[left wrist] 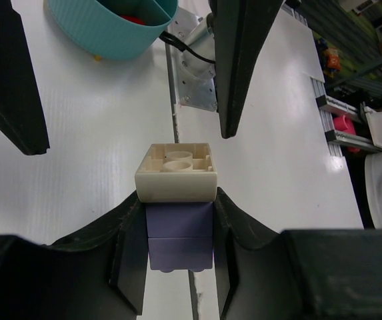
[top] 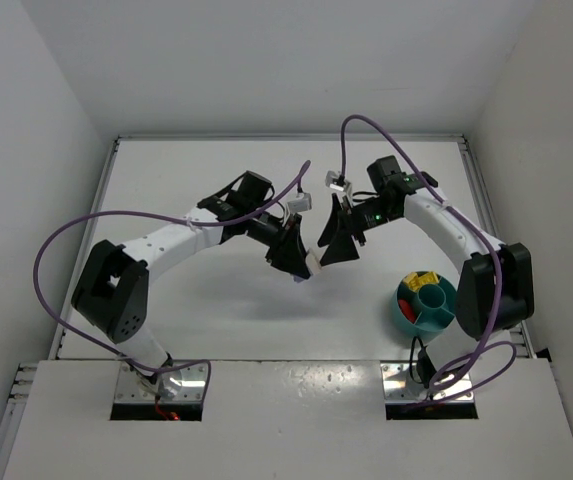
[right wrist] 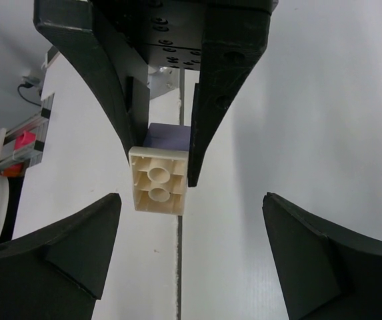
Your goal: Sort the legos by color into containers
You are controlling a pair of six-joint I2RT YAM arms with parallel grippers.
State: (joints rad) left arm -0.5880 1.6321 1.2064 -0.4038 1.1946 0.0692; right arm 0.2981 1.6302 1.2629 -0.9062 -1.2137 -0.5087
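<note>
Lavender brick [left wrist: 179, 241] with cream brick [left wrist: 176, 175] pinched in left gripper [top: 294, 262], right gripper [top: 338, 248] agape opposite, seemingly midair

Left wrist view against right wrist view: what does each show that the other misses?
Only the left wrist view shows the teal bowl with a red lego inside. Only the right wrist view shows the body of the left gripper above its fingers. Both show the left gripper clamped on a purple lego capped by a cream lego, and the right gripper open.

White table [top: 216, 330], plain white walls [top: 26, 100] on three sides, even light.
</note>
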